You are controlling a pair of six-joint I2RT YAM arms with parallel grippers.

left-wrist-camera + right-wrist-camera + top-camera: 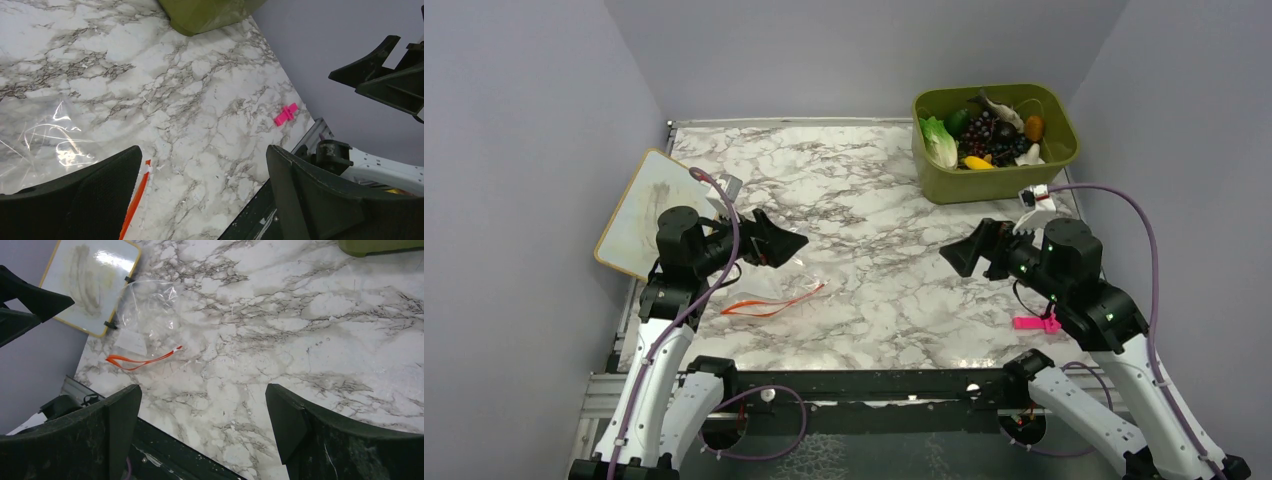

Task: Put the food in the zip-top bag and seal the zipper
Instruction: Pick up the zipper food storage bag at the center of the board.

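Observation:
The clear zip-top bag (774, 290) lies flat on the marble table at the left, its orange-red zipper (769, 303) along the near edge. It also shows in the right wrist view (147, 310) with the zipper (142, 360), and in the left wrist view (45, 135) with the zipper (134, 205). The food sits in the olive-green bin (994, 180) at the back right: lettuce (939, 142), purple grapes (989, 135), a grey fish (999, 107), an orange piece (1033, 127), a yellow piece (977, 162). My left gripper (796, 245) hovers open high above the bag. My right gripper (954, 258) is open and empty over the table's middle right.
A small whiteboard with a yellow rim (639, 215) lies at the left edge of the table. A small pink clip (1036, 322) lies near the right arm and shows in the left wrist view (285, 115). Grey walls enclose the table on three sides.

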